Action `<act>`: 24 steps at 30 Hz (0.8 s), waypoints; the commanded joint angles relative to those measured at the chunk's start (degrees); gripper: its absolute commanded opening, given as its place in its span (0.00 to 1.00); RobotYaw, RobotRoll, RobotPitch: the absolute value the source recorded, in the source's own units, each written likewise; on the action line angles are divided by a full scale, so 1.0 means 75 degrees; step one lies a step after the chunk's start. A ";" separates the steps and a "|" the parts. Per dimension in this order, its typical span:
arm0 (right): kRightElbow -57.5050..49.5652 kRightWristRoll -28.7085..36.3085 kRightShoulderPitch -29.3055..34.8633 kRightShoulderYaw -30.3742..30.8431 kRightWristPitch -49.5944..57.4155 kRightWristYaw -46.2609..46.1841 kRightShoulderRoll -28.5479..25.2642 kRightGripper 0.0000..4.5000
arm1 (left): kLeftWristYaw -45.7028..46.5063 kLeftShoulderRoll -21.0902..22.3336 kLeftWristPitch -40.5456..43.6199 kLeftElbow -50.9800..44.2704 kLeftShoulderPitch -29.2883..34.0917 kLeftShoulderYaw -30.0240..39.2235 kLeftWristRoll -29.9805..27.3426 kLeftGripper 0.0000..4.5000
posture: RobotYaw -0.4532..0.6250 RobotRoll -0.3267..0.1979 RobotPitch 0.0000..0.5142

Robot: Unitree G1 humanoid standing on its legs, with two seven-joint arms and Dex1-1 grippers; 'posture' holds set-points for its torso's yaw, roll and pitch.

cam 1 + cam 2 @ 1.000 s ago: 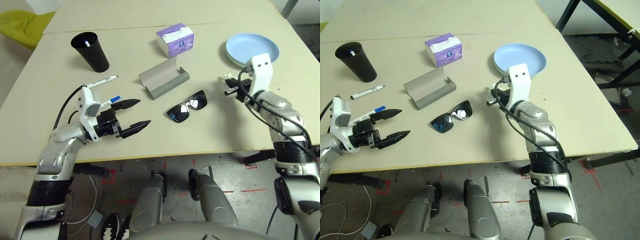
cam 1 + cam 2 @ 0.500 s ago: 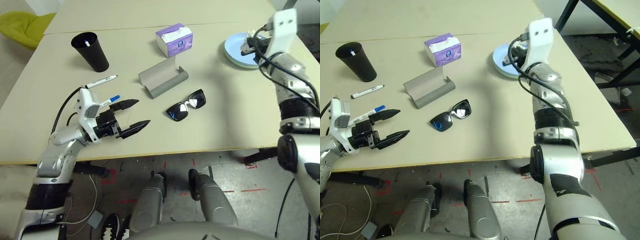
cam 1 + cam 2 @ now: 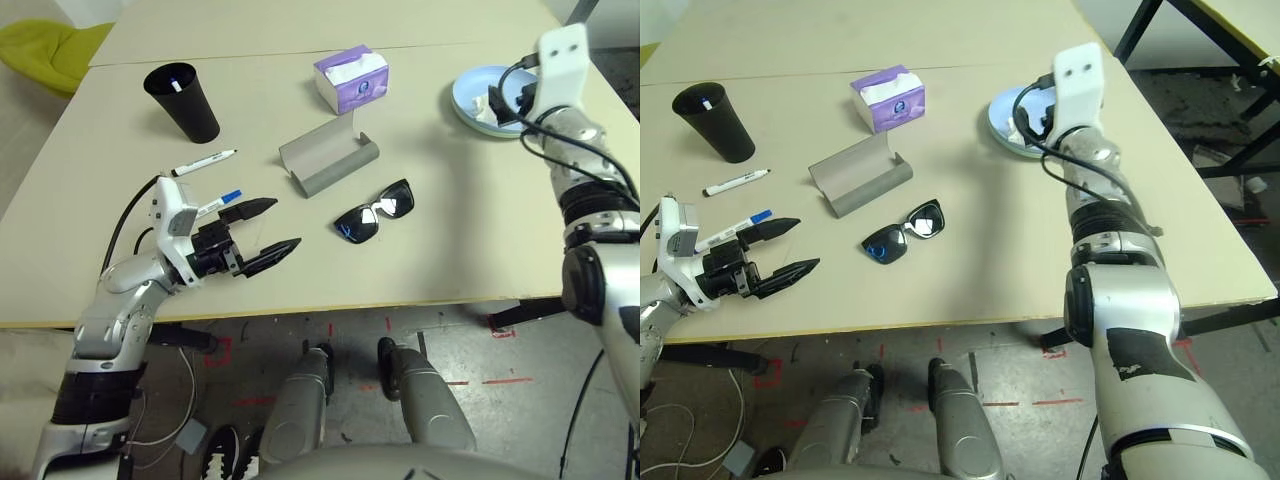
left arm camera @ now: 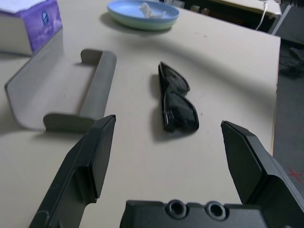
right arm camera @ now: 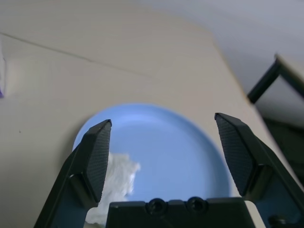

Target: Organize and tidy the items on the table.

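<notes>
Right pincer (image 5: 161, 142) rose over the blue plate (image 5: 185, 156), now spread, tissue (image 5: 116, 175) dropped; left pincer (image 3: 272, 226) gapes.

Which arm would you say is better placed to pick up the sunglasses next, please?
Left, probably: its open claw points toward the sunglasses, while the right claw hangs open above the blue plate.

A grey concrete floor (image 3: 470, 345) bears red tape marks (image 3: 500, 380), with a yellow-green chair (image 3: 40, 45) nearby.
</notes>
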 commanded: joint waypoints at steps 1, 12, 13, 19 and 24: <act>-0.2419 0.0869 0.0977 -0.0493 0.1640 0.0643 -0.0193 0.99 | -0.0101 -0.0023 -0.0020 0.0160 0.0022 -0.0099 0.0092 1.00 | 0.27 0.62 0.50; -1.1221 0.3524 0.6394 0.0455 0.6226 0.2797 -0.1650 0.99 | -0.0535 0.0273 -0.0138 0.0638 -0.0113 0.0016 0.0120 1.00 | 0.24 0.62 0.52; -1.1408 0.3206 0.6420 0.0824 0.6068 0.2721 -0.1703 0.99 | -0.0590 0.0331 -0.0149 0.0675 -0.0120 0.0030 0.0127 1.00 | 0.24 0.62 0.52; -1.1349 0.2772 0.4985 0.1710 0.6637 0.2263 -0.1170 0.99 | -0.0747 0.0515 -0.0138 0.0717 -0.0133 0.0091 0.0109 1.00 | 0.25 0.62 0.52; -1.0545 0.2374 0.2915 0.2750 0.6612 0.2901 -0.1106 0.99 | -0.0725 0.0524 -0.0126 0.0649 -0.0072 0.0083 0.0110 1.00 | 0.25 0.62 0.50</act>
